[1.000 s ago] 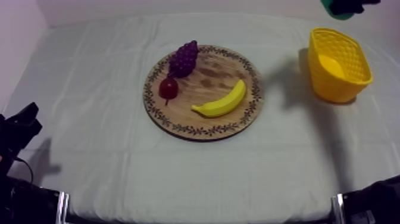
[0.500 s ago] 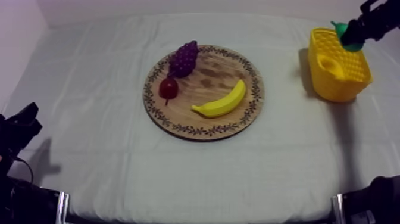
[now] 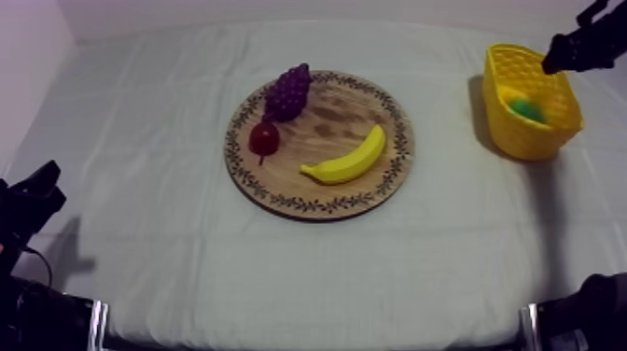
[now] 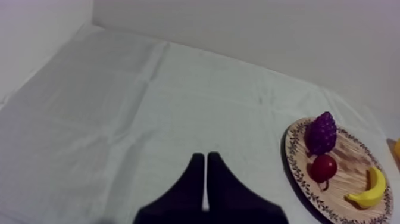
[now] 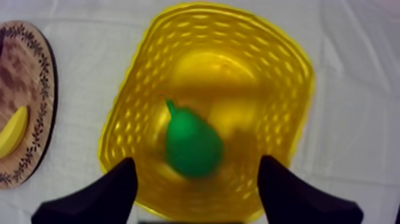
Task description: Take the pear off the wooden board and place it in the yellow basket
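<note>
Upper right of the top view: right pincer, spread wide, hovers over the yellow basket with the pear lying inside, likely delivered. Left pincer rests pressed together.

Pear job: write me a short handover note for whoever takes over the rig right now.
Left gripper: shut on nothing, low at the table's left side.
Right gripper: open, above the yellow basket, holding nothing.
Pear: inside the basket.
Wooden board: holds the banana, grapes and small red fruit.
Done: pear is off the board and in the basket.
To do: probably only pulling the right arm back.
</note>
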`<action>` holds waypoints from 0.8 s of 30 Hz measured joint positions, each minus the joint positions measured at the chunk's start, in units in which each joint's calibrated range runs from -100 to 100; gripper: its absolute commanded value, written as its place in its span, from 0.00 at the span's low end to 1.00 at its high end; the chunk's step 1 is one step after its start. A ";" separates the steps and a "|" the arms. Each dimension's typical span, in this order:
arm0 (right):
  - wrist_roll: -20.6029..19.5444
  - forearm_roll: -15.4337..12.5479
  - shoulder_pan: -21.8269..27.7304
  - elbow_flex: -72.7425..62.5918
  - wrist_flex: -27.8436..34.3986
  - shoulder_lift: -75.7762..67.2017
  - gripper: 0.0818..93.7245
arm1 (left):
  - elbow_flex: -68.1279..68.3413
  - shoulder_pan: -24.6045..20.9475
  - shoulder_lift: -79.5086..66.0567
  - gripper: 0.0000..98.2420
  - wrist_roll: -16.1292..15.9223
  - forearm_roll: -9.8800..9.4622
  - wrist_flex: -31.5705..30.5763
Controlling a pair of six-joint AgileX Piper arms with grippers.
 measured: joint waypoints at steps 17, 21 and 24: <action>-1.20 0.42 0.21 6.69 3.03 -25.20 0.27 | 0.00 0.00 0.00 0.00 0.00 0.00 0.00; -3.83 2.75 -2.64 11.78 -0.83 -35.20 0.17 | 0.00 0.00 0.00 0.00 0.00 0.00 0.00; -6.32 5.27 -5.62 16.63 -3.69 -42.05 0.13 | 0.00 0.00 0.00 0.00 0.00 0.00 0.00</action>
